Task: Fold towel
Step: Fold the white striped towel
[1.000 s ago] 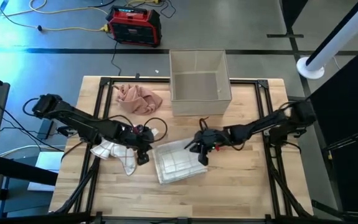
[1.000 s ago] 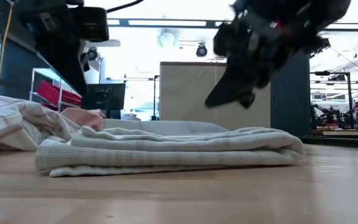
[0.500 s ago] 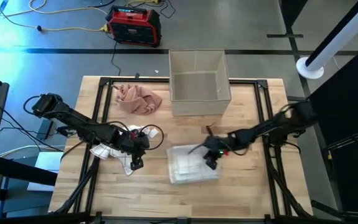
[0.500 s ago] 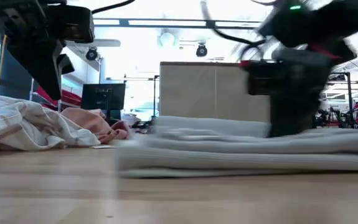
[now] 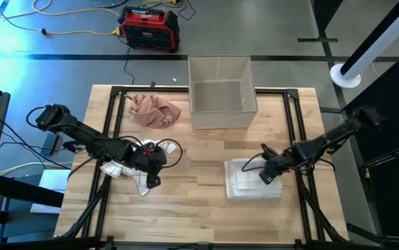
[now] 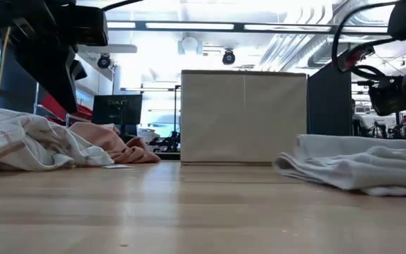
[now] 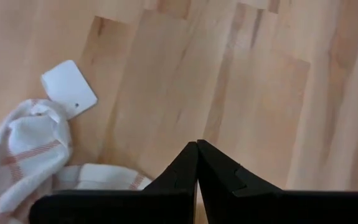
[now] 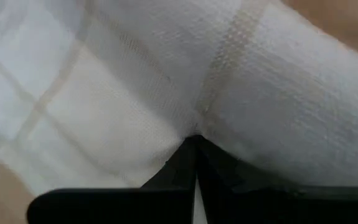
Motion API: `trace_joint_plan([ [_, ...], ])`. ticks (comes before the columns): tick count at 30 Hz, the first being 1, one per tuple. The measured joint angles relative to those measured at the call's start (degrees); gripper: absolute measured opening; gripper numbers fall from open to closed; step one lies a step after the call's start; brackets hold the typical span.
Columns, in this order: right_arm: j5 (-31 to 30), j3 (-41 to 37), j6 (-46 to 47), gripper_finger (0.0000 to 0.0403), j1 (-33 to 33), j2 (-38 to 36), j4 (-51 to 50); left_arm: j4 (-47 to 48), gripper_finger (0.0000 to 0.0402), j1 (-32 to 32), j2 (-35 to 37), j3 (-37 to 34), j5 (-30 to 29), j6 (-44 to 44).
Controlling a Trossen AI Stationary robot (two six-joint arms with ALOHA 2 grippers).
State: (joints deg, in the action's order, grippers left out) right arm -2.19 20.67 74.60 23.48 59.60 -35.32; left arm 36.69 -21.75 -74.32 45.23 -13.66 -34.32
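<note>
Folded white checked towel [image 5: 252, 182]: table's right part, under right gripper [image 5: 264, 177]. Beige open box [image 5: 222, 92]: rear centre. Crumpled pink cloth [image 5: 155, 110]: left of box. Crumpled white striped towel [image 5: 134, 173]: front left, beneath left gripper [image 5: 152, 182].

Grey concrete floor [image 5: 268, 28] around light wooden butcher-block table [image 5: 199, 208] under black metal frame. Red-and-black portable power unit [image 5: 149, 28] on floor beyond table's far edge, yellow cables [image 5: 81, 28] trailing toward it. White cylindrical pillar [image 5: 372, 48] with round base at far right. Low view: bright ceiling light strips [image 6: 188, 26], round ceiling-mounted camera [image 6: 228, 56], dark monitor [image 6: 116, 109] and red shelving [image 6: 65, 109] in room behind.
</note>
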Motion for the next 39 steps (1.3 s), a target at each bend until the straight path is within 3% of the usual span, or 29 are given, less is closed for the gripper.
trace_joint_plan([
  [6,0.08,0.32,-0.83,0.0,-3.13,-2.19,-9.02,0.01,0.0,0.7,-0.02,-1.01,0.32,0.04],
  [10,-2.95,3.04,-2.75,0.0,-5.42,-2.05,-17.11,-0.01,0.0,0.78,-0.02,-1.31,0.75,0.82],
  [17,-1.72,5.13,-3.74,0.0,-7.73,-2.09,-17.25,-0.11,0.0,1.94,-0.02,-1.31,2.15,3.39],
  [23,-0.92,14.09,-3.95,0.0,-5.29,-1.67,-15.91,-0.12,0.0,2.37,-0.02,-1.31,2.62,3.09],
  [27,0.61,16.81,-2.73,0.0,-2.88,2.22,-10.84,-0.11,0.0,2.42,-0.02,-1.31,2.35,4.32],
  [33,5.64,15.52,-2.21,0.0,-2.18,13.8,-2.82,-0.2,0.0,2.58,-0.02,-1.31,-0.45,5.19],
  [39,9.2,15.87,-5.72,0.0,-4.07,21.29,-6.09,-0.33,0.0,2.68,-0.02,-1.31,-0.58,6.07],
])
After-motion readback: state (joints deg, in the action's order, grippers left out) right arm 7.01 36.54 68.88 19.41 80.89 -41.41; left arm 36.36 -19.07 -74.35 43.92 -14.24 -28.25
